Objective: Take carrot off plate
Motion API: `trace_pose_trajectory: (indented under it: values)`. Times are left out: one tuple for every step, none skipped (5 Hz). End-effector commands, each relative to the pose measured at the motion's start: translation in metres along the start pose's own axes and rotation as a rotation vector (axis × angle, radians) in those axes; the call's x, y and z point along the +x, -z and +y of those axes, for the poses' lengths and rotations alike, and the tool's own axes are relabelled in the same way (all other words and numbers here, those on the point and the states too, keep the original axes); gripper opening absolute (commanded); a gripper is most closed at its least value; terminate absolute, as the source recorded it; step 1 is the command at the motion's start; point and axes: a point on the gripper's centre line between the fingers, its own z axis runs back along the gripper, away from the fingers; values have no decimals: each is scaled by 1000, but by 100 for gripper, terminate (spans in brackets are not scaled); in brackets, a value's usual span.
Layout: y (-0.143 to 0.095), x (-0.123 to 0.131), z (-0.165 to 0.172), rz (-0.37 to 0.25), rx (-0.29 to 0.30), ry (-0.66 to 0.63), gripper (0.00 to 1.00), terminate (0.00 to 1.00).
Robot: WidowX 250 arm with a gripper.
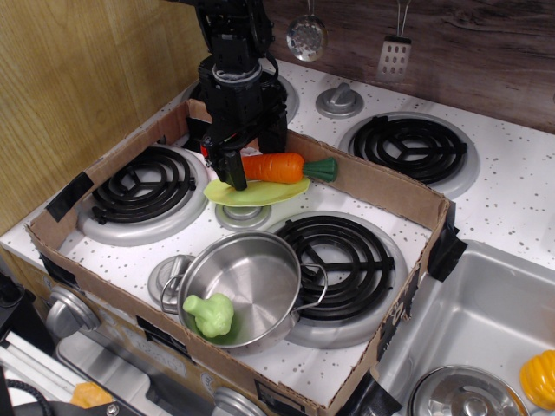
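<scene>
Black claw [250, 154] clamped on thin end of carrot [276, 167]; one finger [232, 170] in front, other behind it. Carrot lies roughly level, green stem pointing right, above the plate [257, 192]; can't tell if its underside touches the plate or hangs just clear. Plate looks tilted or lifted on one side, sits over a small knob [242, 215] between burners.

All inside a cardboard box wall [381, 186] on the stove-top desk [512, 186]. Back wall runs just behind the carrot, stem near its edge — tight there. Left burner [143, 185] bare, open room. Front-right burner [342, 254] mostly free, steel pot [245, 284] overlaps its left edge. Pot holds a green broccoli toy [209, 314].

Red thing behind claw's left side, mostly hidden, can't identify. Arm cut off at top of frame. Sink [486, 329] at right, lid [464, 397] and yellow toy [539, 378] cut by the frame edge. Orange item at bottom left, partly out of view.
</scene>
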Motion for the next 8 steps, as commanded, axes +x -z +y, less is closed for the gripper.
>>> trace_pose_trajectory:
  values:
    - [-10, 4, 9, -16, -13, 15, 0, 0]
    - [-18, 2, 9, -25, -25, 13, 0, 0]
    - [-40, 6, 10, -63, -35, -1, 0, 0]
    - [-60, 9, 19, -111, -48, -24, 0, 0]
    - [-74, 23, 36, -144, -49, -45, 0, 0]
    - [-72, 36, 62, -181, -80, -75, 0, 0]
    - [-63, 55, 86, -188, -111, -115, 0, 0]
    - [-52, 64, 104, -203, -146, -150, 0, 0]
